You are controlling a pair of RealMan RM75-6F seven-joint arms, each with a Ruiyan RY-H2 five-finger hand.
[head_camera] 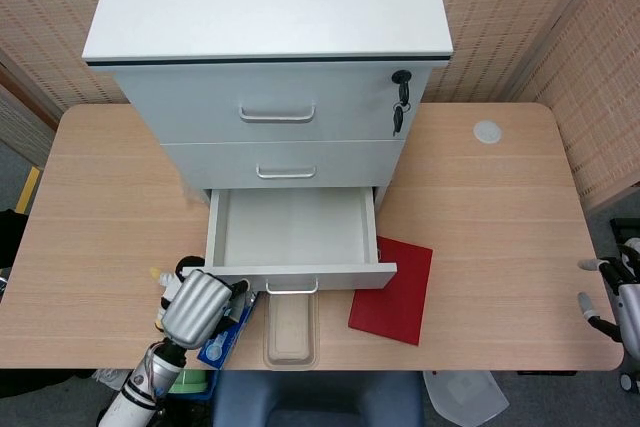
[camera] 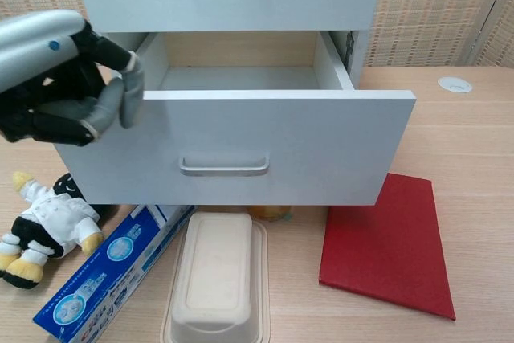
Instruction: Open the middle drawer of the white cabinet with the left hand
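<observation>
The white cabinet [head_camera: 270,7] stands at the back of the table. Its middle drawer [head_camera: 285,160] is closed, with its handle [head_camera: 286,173] free. Below it the lowest drawer [head_camera: 290,227] is pulled out and empty, its front handle [camera: 224,166] untouched. My left hand [camera: 68,78] hovers left of that drawer's front corner, fingers curled in and holding nothing; in the head view the left hand [head_camera: 197,307] is at the table's front edge. My right hand [head_camera: 605,292] shows at the far right edge, fingers apart and empty.
In front of the open drawer lie a plush toy [camera: 48,214], a blue toothpaste box [camera: 112,267], a beige food container [camera: 215,275] and a red notebook [camera: 385,242]. An orange object [camera: 269,213] peeks from under the drawer. A key [head_camera: 400,97] hangs in the top drawer's lock.
</observation>
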